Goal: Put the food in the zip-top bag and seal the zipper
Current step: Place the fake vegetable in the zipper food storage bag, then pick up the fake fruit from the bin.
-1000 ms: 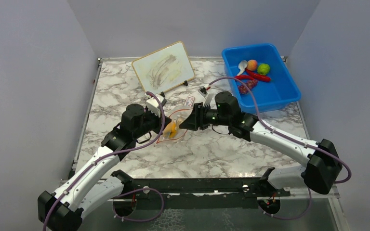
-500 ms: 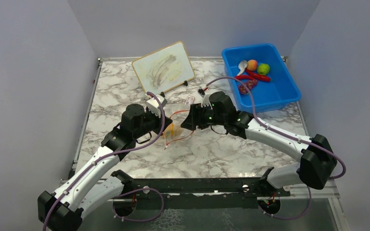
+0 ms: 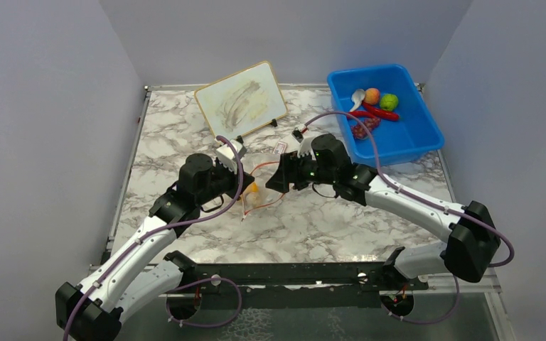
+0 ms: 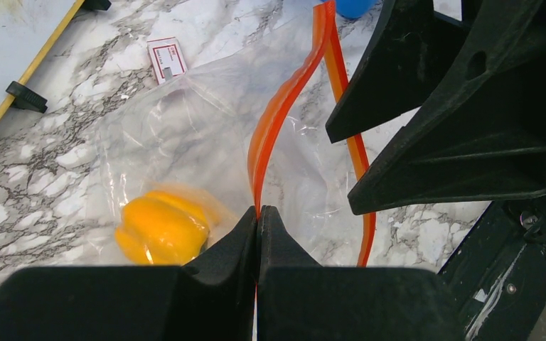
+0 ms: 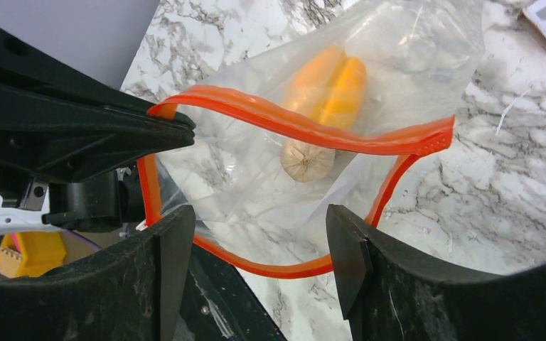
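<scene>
The clear zip-top bag (image 3: 261, 192) lies between the grippers with its mouth held open. The orange-yellow pepper (image 3: 252, 189) is inside it, seen in the left wrist view (image 4: 162, 227) and the right wrist view (image 5: 330, 92). My left gripper (image 4: 257, 213) is shut on the red-orange zipper (image 4: 284, 106) at one side of the mouth. My right gripper (image 5: 259, 249) is open and empty, just in front of the open mouth and its zipper (image 5: 291, 124). Mushroom (image 3: 357, 97), peach fruit (image 3: 372, 95), green fruit (image 3: 389, 101), chili (image 3: 378, 111) and grapes (image 3: 365, 126) lie in the bin.
The blue bin (image 3: 426, 135) stands at the far right. A tilted whiteboard (image 3: 240, 99) stands at the back centre. A small red-and-white card (image 3: 279, 148) lies on the marble just behind the bag.
My right gripper has opened wider at the bag mouth. The pepper stays in the bag. My left gripper still holds the zipper.
</scene>
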Available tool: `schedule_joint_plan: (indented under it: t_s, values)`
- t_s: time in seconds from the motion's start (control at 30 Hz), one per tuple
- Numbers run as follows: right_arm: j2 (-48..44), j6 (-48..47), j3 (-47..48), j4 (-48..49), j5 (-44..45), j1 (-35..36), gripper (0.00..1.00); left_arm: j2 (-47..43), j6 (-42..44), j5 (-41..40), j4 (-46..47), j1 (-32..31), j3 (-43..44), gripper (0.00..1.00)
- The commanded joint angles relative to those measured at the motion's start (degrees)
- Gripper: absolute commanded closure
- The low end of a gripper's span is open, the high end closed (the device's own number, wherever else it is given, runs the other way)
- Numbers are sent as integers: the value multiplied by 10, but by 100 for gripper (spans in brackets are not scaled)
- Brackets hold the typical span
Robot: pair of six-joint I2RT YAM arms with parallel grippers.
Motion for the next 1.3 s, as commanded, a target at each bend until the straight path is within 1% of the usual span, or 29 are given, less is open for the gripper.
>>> schedule_joint_plan:
  t_s: [0.0,0.13,0.33,0.47,0.53,0.6,0.67,0.9,1.07,1.13,1.27]
  values:
    - [-21,-50,34,7,-18,4,33,-12,0,3,16,4,-4,100]
    - [-38,-104,76,-29,-6,4,34,-11,3,-8,12,4,-3,100]
    - [-52,-175,139,-104,140,2,35,-11,4,-7,11,4,-2,100]
    - [-34,-218,176,-125,244,-12,35,-9,4,-4,11,4,-1,100]
    - [-19,-238,196,-132,279,-26,35,-9,3,-3,11,4,-2,100]
    - [-8,-257,206,-126,290,-49,35,-9,3,-1,11,4,-1,100]
    - [0,-274,209,-114,281,-84,35,-11,2,0,11,4,-2,100]
    - [58,-329,222,-94,273,-241,36,-17,5,-4,12,4,-1,100]
    - [124,-394,245,-65,312,-301,40,-16,6,-3,10,4,-1,100]
    - [153,-424,269,-74,315,-317,41,-16,7,-4,10,4,-1,100]
    - [216,-486,294,-39,348,-345,44,-16,10,-9,11,4,-1,100]
